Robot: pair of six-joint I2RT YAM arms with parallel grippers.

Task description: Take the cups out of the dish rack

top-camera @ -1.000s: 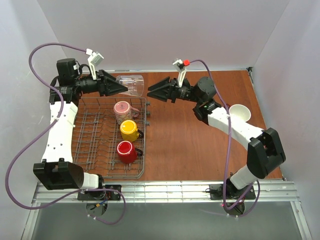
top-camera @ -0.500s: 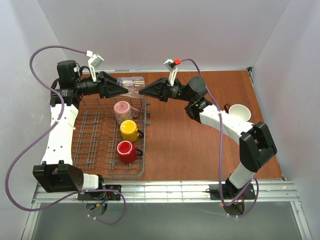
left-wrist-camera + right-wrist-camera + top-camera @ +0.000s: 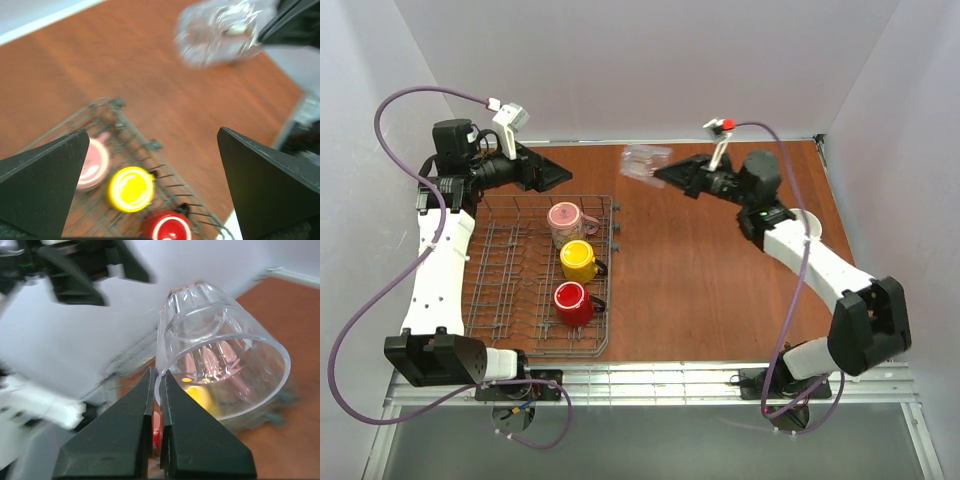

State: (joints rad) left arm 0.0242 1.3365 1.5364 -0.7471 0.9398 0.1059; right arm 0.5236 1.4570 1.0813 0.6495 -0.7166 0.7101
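Glass (image 3: 645, 160) | we see right hand (image 3: 665, 172) pinching its rim, long axis near level, base pointing left | desk (image 3: 700, 280) below | left hand (image 3: 558, 175) spread, empty, over rack (image 3: 500, 290)

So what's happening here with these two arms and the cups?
The robot is emptying a wire dish rack. The right gripper pinches the rim of a clear glass tumbler, held in the air, clear of the rack. The left gripper is open and holds nothing. The pink mug, yellow mug and red mug sit in the rack.
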